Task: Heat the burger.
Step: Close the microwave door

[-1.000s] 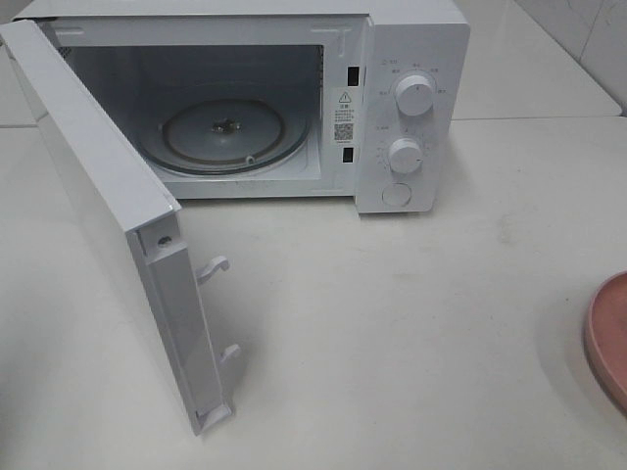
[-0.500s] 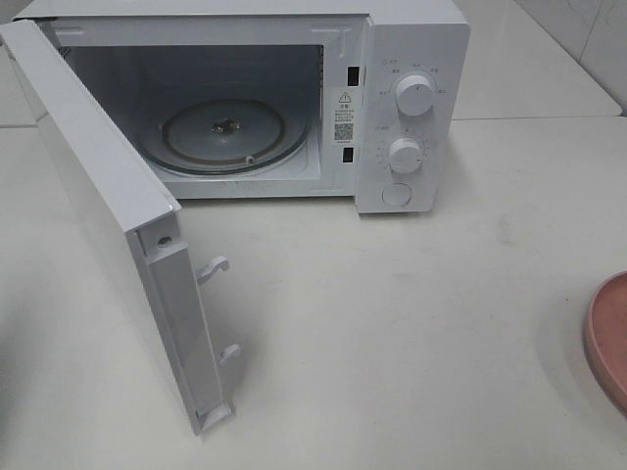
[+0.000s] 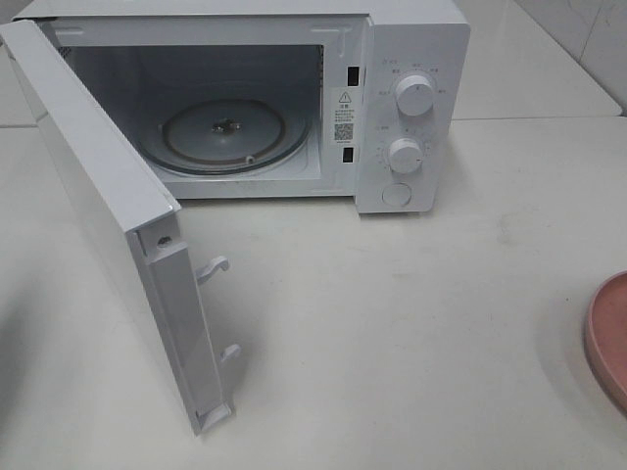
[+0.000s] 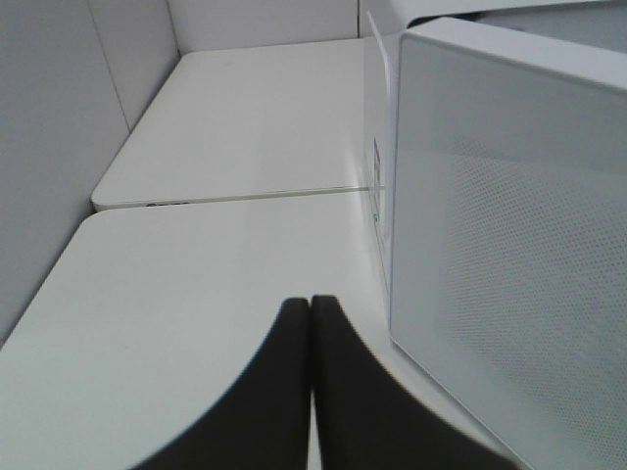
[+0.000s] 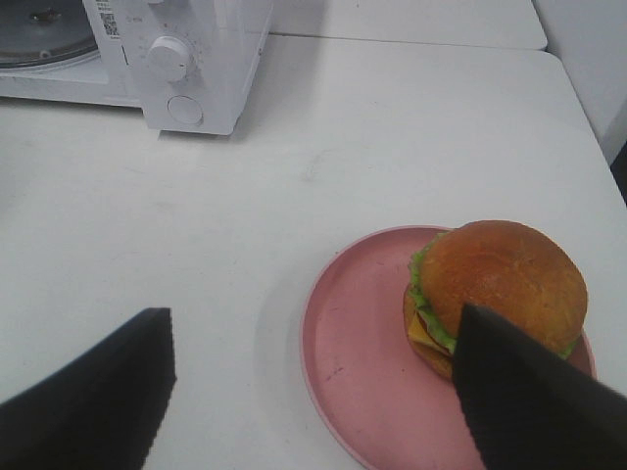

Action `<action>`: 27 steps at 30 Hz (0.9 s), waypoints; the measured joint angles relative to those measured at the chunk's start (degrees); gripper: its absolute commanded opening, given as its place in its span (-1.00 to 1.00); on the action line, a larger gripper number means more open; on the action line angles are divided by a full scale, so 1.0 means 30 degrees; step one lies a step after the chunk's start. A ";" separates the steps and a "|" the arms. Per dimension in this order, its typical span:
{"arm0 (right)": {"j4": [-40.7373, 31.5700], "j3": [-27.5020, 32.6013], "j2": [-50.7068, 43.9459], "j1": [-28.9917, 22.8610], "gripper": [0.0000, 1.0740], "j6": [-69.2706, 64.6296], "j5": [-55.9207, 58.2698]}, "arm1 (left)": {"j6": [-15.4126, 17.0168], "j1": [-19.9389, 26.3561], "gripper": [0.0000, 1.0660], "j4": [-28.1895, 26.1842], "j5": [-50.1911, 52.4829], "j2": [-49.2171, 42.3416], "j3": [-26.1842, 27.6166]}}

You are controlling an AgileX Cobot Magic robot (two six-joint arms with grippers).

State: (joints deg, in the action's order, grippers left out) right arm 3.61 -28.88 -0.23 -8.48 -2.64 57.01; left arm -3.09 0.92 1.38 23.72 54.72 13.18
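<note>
Nothing moved in last second: white microwave (image 3: 245, 108) door open, glass turntable (image 3: 223, 132) bare. Golden-bun burger (image 5: 495, 289) on pink plate (image 5: 358, 377). Right gripper (image 5: 313, 377) spread wide, probably above plate, nothing grasped; left gripper (image 4: 311, 313) clenched, empty

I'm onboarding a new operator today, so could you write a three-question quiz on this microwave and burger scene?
1. True or false: the microwave door is open.
2. What does the burger sit on? A) the glass turntable B) the pink plate C) the bare table
3. Fill in: the left gripper is ____, the right gripper is ____.

Key: 1 true. 2 B. 3 shut; open.
</note>
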 measured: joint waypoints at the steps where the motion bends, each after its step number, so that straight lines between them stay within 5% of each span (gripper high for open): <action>1: 0.0000 0.0000 0.0000 0.0000 0.42 0.0000 0.0000 | 0.0611 0.0000 -1.00 0.0955 0.0420 0.0859 0.0000; 8: 0.0000 0.0000 0.0000 0.0000 0.42 0.0000 0.0000 | 0.2445 -0.0095 -1.00 0.2941 0.2024 0.3094 0.0000; 27: 0.0000 0.0000 0.0000 0.0000 0.42 0.0000 0.0000 | 0.2597 -0.4450 -1.00 0.3953 0.6914 0.8384 0.0611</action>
State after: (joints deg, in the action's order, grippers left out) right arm 3.61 -28.88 -0.23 -8.48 -2.64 57.01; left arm 4.70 -12.43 13.24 44.46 79.87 15.01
